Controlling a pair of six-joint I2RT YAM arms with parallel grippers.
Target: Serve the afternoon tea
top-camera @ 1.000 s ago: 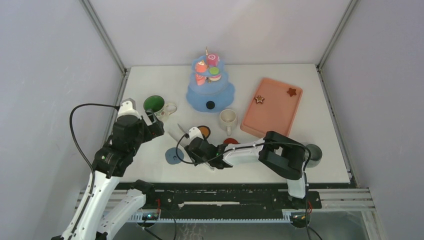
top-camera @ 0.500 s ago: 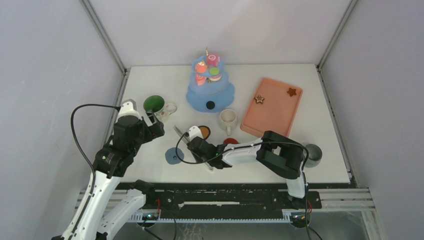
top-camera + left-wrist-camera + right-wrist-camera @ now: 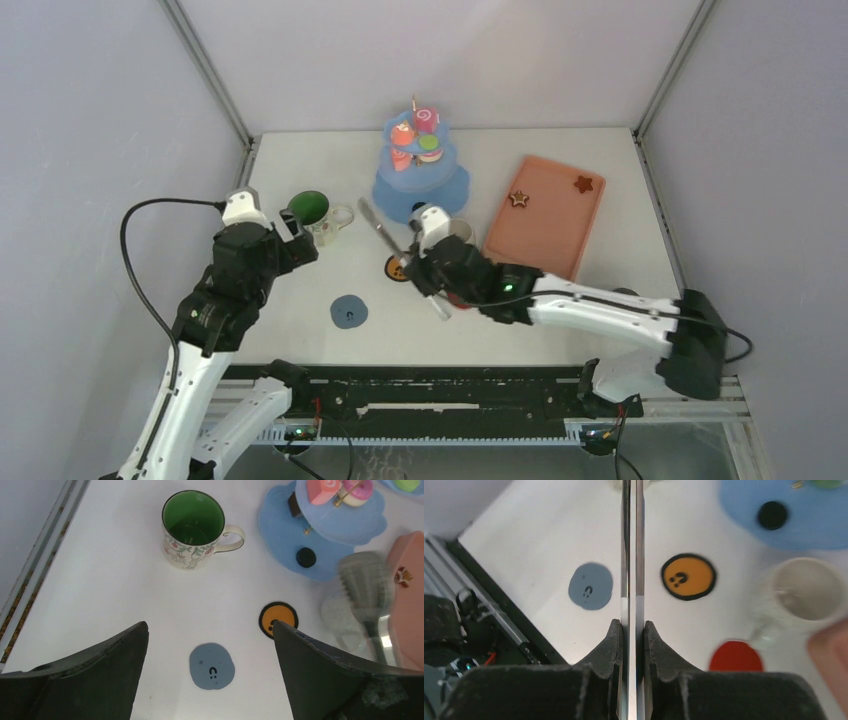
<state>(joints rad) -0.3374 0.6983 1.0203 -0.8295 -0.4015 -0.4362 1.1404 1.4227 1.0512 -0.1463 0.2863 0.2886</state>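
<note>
The right claw (image 3: 629,630) is clenched on thin metal tongs (image 3: 629,555) over the middle of the tabletop (image 3: 320,170), beside the cream mug (image 3: 806,590). The left claw (image 3: 209,626) hangs released, with the green mug (image 3: 194,530) at its 12 o'clock. Most pastries (image 3: 415,135) sit on the blue tiered stand (image 3: 440,190) at the tabletop's 12 o'clock.

Soft, even light is brightening the white bench (image 3: 310,165) with only faint shadows, while motion blur is smearing the right side of both wrist views, the cream mug (image 3: 806,590) there going soft and ghostly.
</note>
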